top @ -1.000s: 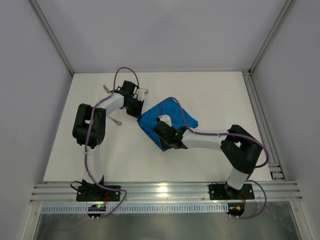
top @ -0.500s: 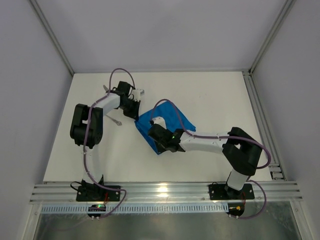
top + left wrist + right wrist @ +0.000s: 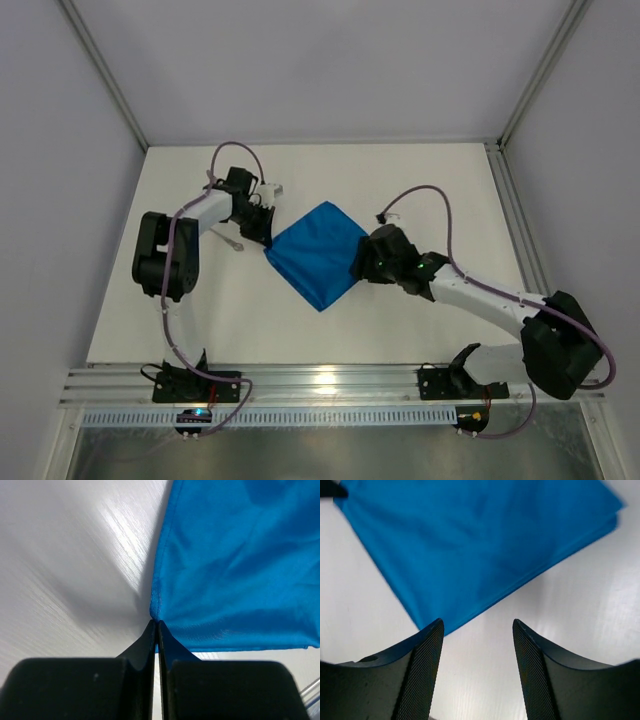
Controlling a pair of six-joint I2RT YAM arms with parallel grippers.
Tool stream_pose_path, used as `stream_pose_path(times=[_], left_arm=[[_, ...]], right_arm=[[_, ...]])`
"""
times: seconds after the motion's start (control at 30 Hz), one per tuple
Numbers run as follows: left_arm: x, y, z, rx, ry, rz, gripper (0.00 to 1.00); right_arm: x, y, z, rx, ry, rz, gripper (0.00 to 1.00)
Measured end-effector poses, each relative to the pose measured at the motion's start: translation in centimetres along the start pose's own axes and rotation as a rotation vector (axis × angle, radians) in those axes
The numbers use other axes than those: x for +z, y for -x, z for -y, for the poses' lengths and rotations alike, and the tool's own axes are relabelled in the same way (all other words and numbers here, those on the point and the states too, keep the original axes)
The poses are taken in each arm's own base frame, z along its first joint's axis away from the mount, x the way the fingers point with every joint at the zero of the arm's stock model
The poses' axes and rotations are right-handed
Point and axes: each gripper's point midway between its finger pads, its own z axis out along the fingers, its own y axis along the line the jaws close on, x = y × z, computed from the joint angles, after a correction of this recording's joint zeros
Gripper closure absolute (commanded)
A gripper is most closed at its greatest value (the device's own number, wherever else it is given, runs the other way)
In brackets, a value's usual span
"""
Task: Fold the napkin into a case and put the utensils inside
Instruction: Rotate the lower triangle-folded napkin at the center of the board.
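The bright blue napkin (image 3: 318, 253) lies flat on the white table as a folded diamond. My left gripper (image 3: 267, 240) is shut on its left corner; in the left wrist view the black fingertips (image 3: 156, 623) pinch the cloth (image 3: 235, 565) where the corner comes to a point. My right gripper (image 3: 362, 262) stands open just off the napkin's right edge, apart from it. In the right wrist view its gripper (image 3: 477, 625) has only bare table between the pads, and the napkin (image 3: 470, 540) lies ahead. One slim silver utensil (image 3: 234, 243) lies in the bend of the left arm.
A second thin silver piece (image 3: 211, 178) shows at the back left, partly behind the left arm's purple cable. An aluminium rail (image 3: 320, 382) runs along the near edge, and grey walls close in the table at the back and sides.
My right gripper has opened, let go of the napkin and drawn back to the right. The lifted fold has dropped flat. My left gripper shifted slightly left, still pinching the corner.
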Motion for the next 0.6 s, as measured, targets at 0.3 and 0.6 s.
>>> stream_pose_path(times=[0.3, 0.6], left_arm=[[-1.5, -3.2, 1.8, 0.021, -0.051, -0.055, 1.00], [-2.2, -8.2, 3.0, 0.046, -0.101, -0.161, 0.98]], right_arm=[[2.7, 3.1, 10.3, 0.365, -0.113, 0.043, 0.40], [6.6, 4.3, 9.3, 0.361, -0.056, -0.013, 0.58]])
